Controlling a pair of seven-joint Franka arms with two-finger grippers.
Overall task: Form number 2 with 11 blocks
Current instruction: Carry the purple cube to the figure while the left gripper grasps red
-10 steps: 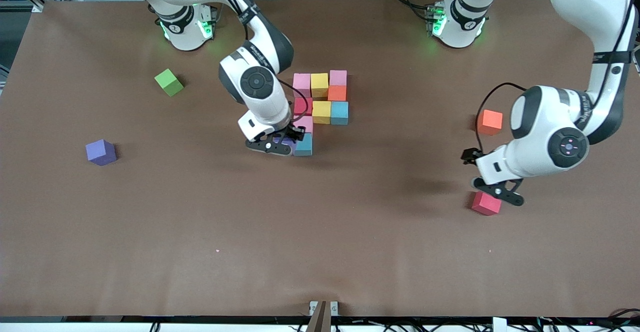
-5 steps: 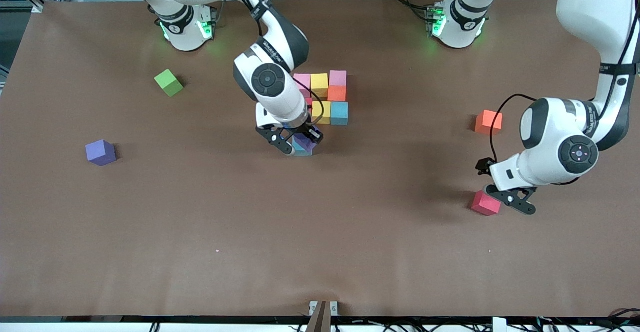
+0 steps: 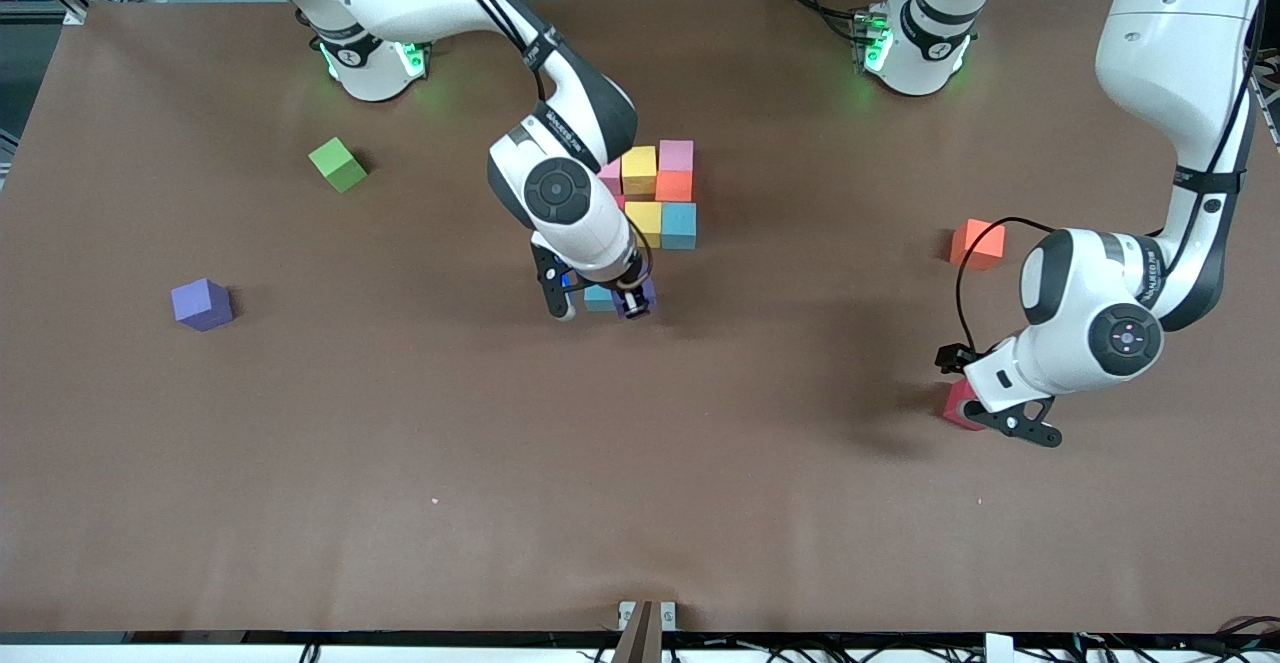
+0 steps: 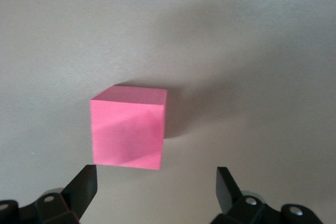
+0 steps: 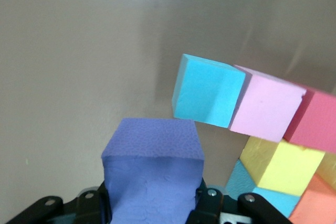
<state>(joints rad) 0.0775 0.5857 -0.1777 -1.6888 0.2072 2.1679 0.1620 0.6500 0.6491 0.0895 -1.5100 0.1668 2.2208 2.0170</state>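
One purple cube [image 5: 152,166], clamped in the right gripper's [image 3: 610,305] fingers, should seat flush beside the light blue cube [image 5: 207,90]; the left gripper's [image 4: 155,192] fingers, spread apart, should straddle the red cube [image 4: 128,127] squarely.

A brown table [image 3: 300,463] carried a cluster of touching cubes [image 3: 660,198] near its middle. Toward the right arm's end from that cluster lay a green cube [image 3: 337,164] and a purple cube [image 3: 201,303]; toward the left arm's end, an orange cube [image 3: 978,243] and a red cube [image 3: 956,405].
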